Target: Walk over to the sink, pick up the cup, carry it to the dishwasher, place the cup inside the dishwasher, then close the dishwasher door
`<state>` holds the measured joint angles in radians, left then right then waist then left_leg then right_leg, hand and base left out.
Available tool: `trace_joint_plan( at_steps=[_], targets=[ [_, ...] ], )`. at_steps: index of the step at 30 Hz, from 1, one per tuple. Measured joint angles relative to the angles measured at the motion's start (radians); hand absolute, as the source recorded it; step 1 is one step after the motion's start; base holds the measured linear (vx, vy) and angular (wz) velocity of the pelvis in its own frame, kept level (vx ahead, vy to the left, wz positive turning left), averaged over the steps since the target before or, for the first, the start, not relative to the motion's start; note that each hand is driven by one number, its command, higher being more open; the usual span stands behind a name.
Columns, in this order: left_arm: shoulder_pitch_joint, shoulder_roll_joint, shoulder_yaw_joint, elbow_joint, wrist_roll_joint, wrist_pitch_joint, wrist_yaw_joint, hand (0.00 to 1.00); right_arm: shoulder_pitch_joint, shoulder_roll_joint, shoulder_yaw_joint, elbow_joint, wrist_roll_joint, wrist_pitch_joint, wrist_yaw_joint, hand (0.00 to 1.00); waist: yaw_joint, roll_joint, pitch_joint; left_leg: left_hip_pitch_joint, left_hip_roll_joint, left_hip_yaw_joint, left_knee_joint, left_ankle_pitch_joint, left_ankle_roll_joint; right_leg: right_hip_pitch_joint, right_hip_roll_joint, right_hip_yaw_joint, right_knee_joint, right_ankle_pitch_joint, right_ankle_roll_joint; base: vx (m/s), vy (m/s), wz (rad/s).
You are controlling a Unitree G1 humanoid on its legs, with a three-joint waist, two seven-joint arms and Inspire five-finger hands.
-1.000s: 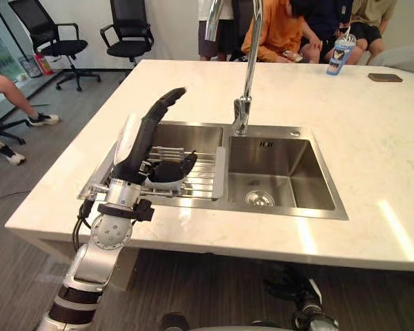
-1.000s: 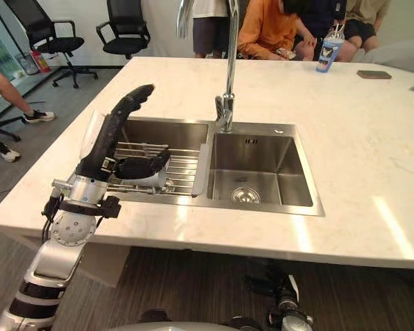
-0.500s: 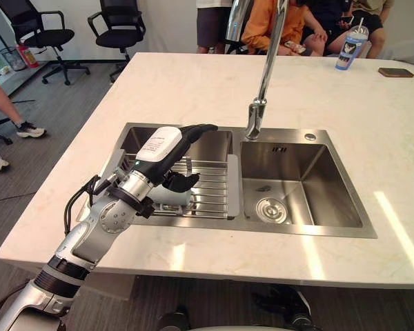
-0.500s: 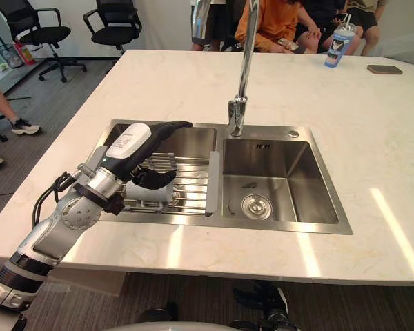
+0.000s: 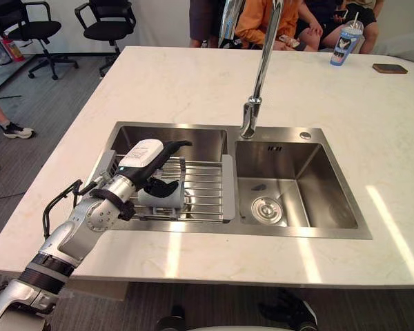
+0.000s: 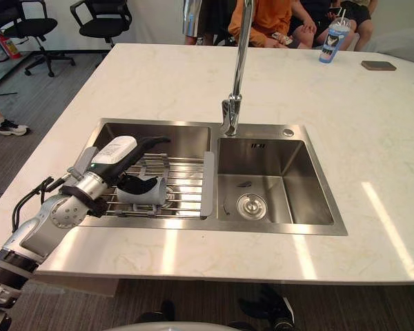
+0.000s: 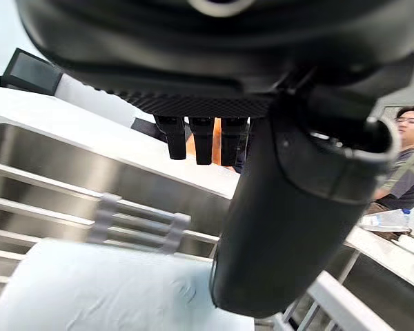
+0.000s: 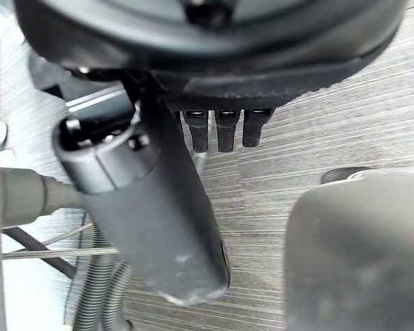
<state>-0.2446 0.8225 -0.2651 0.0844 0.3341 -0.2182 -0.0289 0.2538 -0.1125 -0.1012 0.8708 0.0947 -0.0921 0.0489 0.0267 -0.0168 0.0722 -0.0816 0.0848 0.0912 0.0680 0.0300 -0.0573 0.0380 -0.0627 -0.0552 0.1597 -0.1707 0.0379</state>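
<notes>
A pale blue cup (image 5: 163,198) lies on its side on the wire rack (image 5: 203,193) in the sink's left basin. My left hand (image 5: 146,160), with a white cover on its back, hovers just over the cup. Its fingers (image 5: 171,145) reach straight out above the rack and its thumb (image 5: 162,185) bends down against the cup's upper side. In the left wrist view the cup (image 7: 103,289) lies right under the thumb (image 7: 290,221), with nothing closed around it. My right hand (image 8: 159,214) hangs over the grey floor, fingers relaxed and holding nothing.
A tall faucet (image 5: 260,76) rises between the basins; the right basin (image 5: 310,200) holds only its drain. A drink cup with a straw (image 5: 345,45) and a phone (image 5: 388,68) lie at the counter's far edge, where people sit. Office chairs (image 5: 105,19) stand far left.
My left hand has come down from above the counter's near edge to just over the cup on the rack. The view has also shifted as I moved closer.
</notes>
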Motion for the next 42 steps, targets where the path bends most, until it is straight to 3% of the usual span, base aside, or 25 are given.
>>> trace_joint_plan(
  at_steps=[9,22,31,42],
  targets=[
    [0.118,0.001,0.125,0.011,-0.054,0.002,-0.003,0.9,0.004,-0.014,0.01,0.029,-0.022,0.001,0.003,0.9,0.0,0.007,0.004,0.058,-0.021,-0.029,-0.155,0.097,0.006,0.012,-0.008,-0.027,-0.037,0.021,0.014,-0.08,0.023,0.1],
    [0.176,0.001,0.169,0.01,-0.08,0.006,-0.005,0.9,-0.016,-0.022,0.011,0.045,-0.05,0.001,0.004,0.9,0.006,0.014,0.008,0.06,-0.042,-0.074,-0.155,0.101,0.014,0.048,-0.016,-0.056,-0.078,0.027,0.023,0.01,0.0,0.08],
    [0.162,0.001,0.161,0.027,-0.038,0.019,-0.006,0.9,-0.019,-0.033,0.029,0.045,-0.058,0.001,0.006,0.9,-0.006,0.021,0.012,0.062,-0.043,-0.079,-0.155,0.101,0.014,0.05,-0.017,-0.056,-0.078,0.027,0.023,-0.01,-0.001,0.0],
    [0.004,0.025,0.018,0.125,0.063,0.037,-0.021,0.9,-0.024,-0.04,0.027,0.043,-0.058,0.004,0.008,0.9,-0.022,0.036,0.021,0.055,-0.038,-0.057,-0.156,0.093,0.01,0.033,-0.015,-0.034,-0.079,0.028,0.023,0.0,-0.005,-0.06]
  ],
)
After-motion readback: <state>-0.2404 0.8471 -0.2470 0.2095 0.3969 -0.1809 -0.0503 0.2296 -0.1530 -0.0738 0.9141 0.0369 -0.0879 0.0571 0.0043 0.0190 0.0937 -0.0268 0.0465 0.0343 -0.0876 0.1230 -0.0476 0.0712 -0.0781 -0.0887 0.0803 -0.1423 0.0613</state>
